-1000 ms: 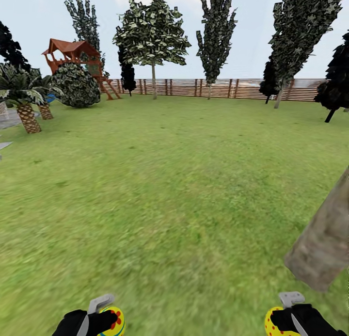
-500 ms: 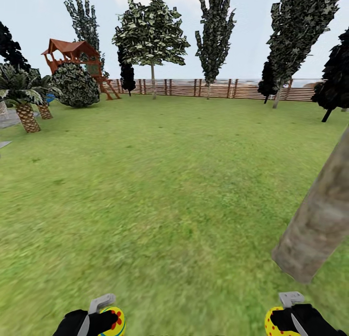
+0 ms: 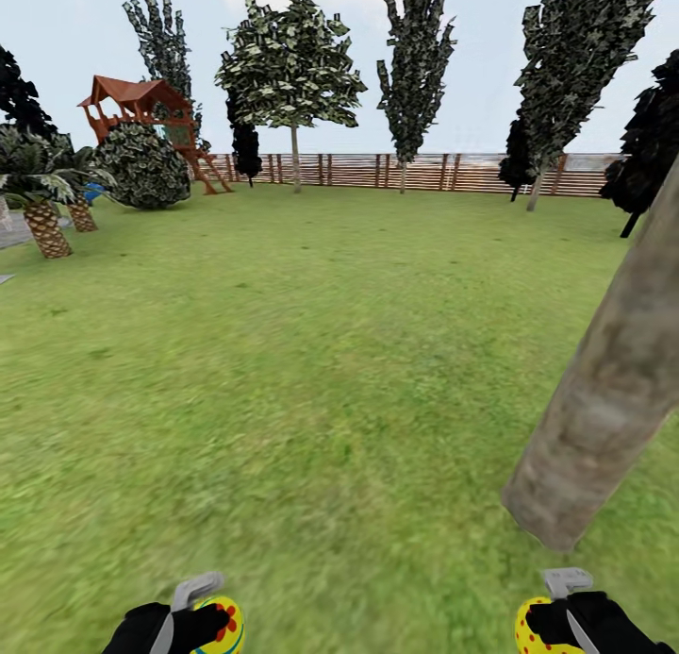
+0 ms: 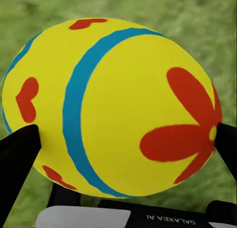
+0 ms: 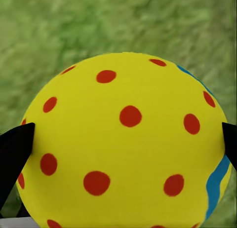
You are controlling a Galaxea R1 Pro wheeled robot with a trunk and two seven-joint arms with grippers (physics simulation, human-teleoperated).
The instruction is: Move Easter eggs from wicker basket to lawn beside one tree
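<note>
Tree trunk [image 3: 604, 390] stood fwd-right, nearer right hand [image 3: 564, 626] w/ dotted egg [image 5: 123, 144]; left hand [image 3: 193, 626] clamped flower egg [image 4: 113, 109].

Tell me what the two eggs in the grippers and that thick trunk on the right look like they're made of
Flower egg and dotted egg: smooth, matte painted shells, possibly plastic; no texture shows. Trunk: rough, mottled grey-brown bark.

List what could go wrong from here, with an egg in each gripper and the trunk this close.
1. The thick leaning tree trunk stands just ahead of the right gripper; driving on could knock that arm against it.
2. The flower-painted egg and the dotted egg are round and pinched only at their sides, so a jolt might slip one out onto the lawn early.
</note>
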